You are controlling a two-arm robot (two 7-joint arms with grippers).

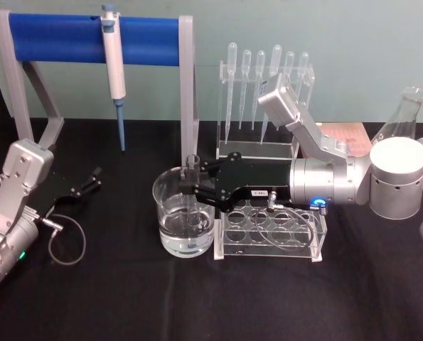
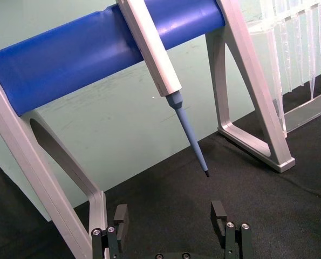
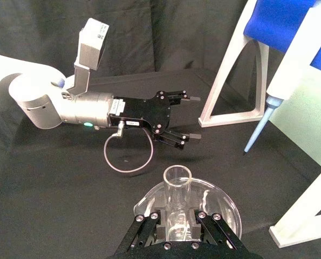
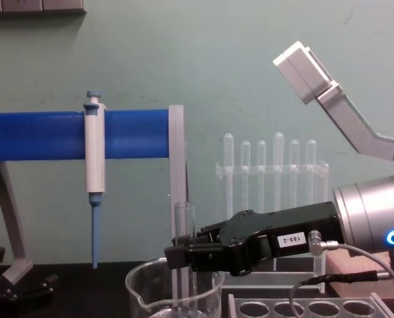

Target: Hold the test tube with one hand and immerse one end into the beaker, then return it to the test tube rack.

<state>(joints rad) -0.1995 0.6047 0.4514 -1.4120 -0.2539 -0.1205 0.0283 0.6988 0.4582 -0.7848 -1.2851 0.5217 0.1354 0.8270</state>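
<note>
Well, the dipping half of the job looks to be in hand. The test tube (image 1: 192, 169) stands upright inside the beaker (image 1: 163, 213), open rim above the beaker's lip. From the head view its round bottom reaches down into the water, so I'd judge the one end immersed. It sits near the middle of the beaker rather than toward the back wall.

What's left is the lift out and the carry over to the test tube rack (image 1: 268, 250). The rack stands just beside the beaker on the robot's right, its holes empty as far as I can see.

The right gripper (image 1: 193, 190) comes in level from the right, forearm stretched over the rack, with its jaws closed on the upper part of the tube just above the beaker rim. The chest view shows the fingers (image 4: 177, 255) pinching the glass a little below the tube's mouth.

The left gripper (image 1: 94, 177) is parked low over the black cloth, well apart from the beaker on the robot's left. Its jaws are spread wide with nothing between them, pointing toward the blue stand (image 1: 90, 32).
</note>
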